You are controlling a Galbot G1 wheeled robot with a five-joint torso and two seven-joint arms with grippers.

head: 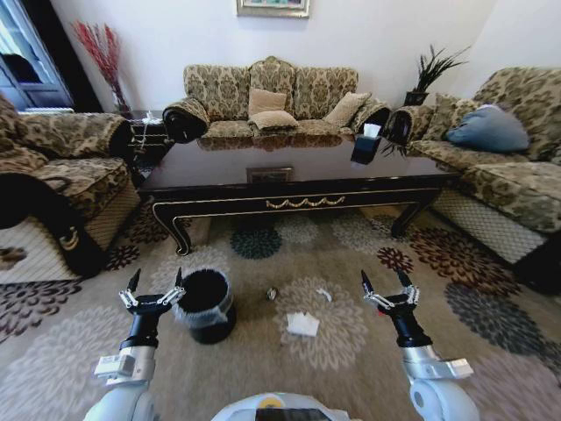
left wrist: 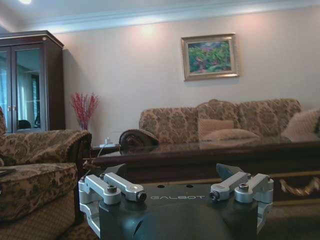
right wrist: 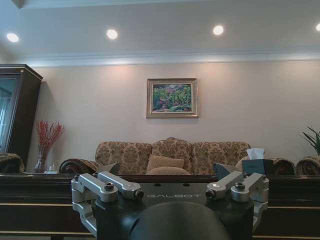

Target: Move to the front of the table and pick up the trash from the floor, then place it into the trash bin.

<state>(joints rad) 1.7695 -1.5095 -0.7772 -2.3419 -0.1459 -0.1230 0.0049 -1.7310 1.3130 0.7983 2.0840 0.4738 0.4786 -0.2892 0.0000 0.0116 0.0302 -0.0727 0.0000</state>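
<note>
The dark glossy table (head: pixel 298 175) with gold trim stands across the rug ahead of me. On the floor before it lie a flat white napkin (head: pixel 303 324), a small crumpled white wrapper (head: pixel 324 294) and a small dark lump (head: pixel 273 293). The black trash bin (head: pixel 206 303) with its clear liner stands left of them. My left gripper (head: pixel 156 274) hovers open just left of the bin. Right of the trash, my right gripper (head: pixel 383 274) is raised and open too. Both hold nothing. The wrist views look level at the table edge (left wrist: pixel 225 152) (right wrist: pixel 40 190).
Patterned sofas surround the table: one behind (head: pixel 272 96), one on the left (head: pixel 61 167), one on the right (head: pixel 500 158). A black tissue box (head: pixel 366 145) sits on the table's far right. The patterned rug (head: pixel 491 298) has open floor around the trash.
</note>
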